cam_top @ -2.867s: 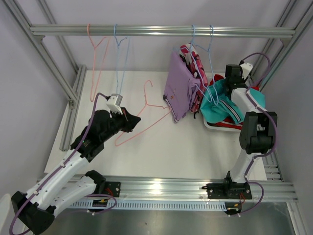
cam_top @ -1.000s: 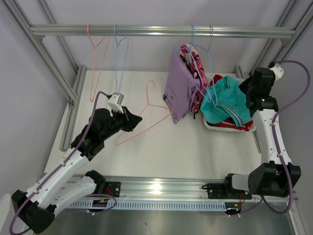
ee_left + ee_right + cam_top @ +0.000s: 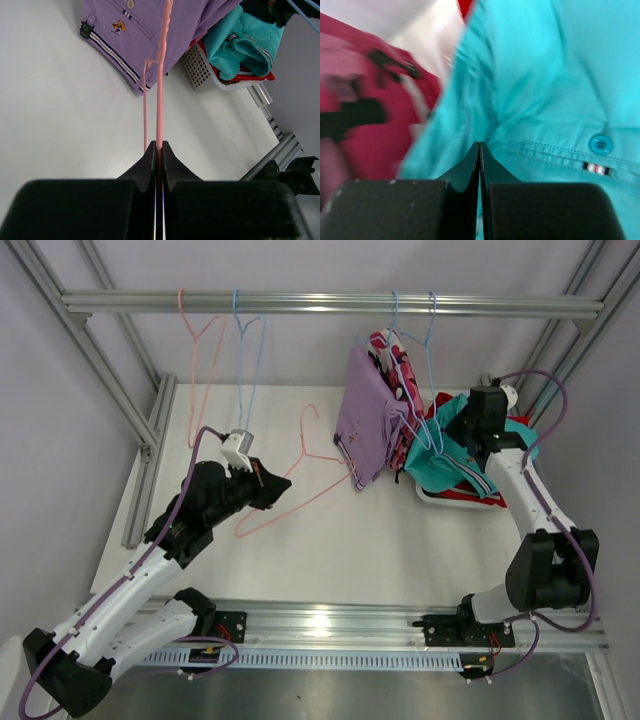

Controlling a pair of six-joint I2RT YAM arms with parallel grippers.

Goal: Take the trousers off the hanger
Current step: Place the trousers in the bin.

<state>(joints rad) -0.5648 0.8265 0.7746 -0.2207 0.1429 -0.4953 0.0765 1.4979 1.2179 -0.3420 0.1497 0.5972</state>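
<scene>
Left pincer (image 3: 157,145) grips the pink hanger (image 3: 161,75) wire. Right pincer (image 3: 479,145) is clenched tight, tips at the teal trousers (image 3: 545,75) in the white basket (image 3: 197,67).

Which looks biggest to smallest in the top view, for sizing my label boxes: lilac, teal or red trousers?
Lilac trousers and teal trousers: roughly alike, teal partly behind the right arm, so unranked.
Red trousers: smallest, only slivers show.
</scene>
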